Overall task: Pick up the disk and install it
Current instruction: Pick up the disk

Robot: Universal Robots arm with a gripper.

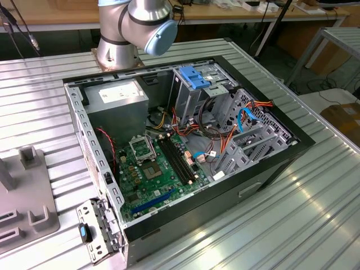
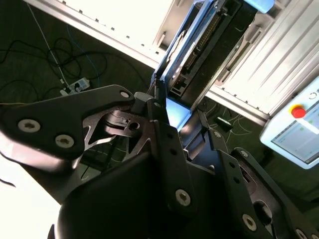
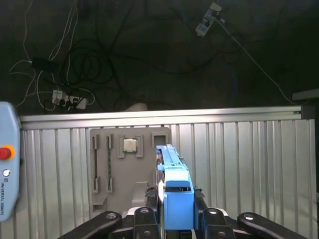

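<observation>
Blue-railed disk (image 3: 175, 181) is clamped edge-on in the gripper (image 3: 177, 216), jaws narrow on it, up over the ribbed table (image 3: 249, 164) near the grey tray (image 3: 129, 174), so pickup looks done & install's left, w/ the open PC case (image 1: 225, 197) & drive cage (image 1: 191, 101) not yet fed.

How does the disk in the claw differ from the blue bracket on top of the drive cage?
The disk is clamped in the claw, over the ribbed table; the blue bracket sits on the drive cage inside the computer case. The disk is a dark drive body edged by a blue rail; the blue bracket looks blue throughout. Both share bright blue plastic.
</observation>
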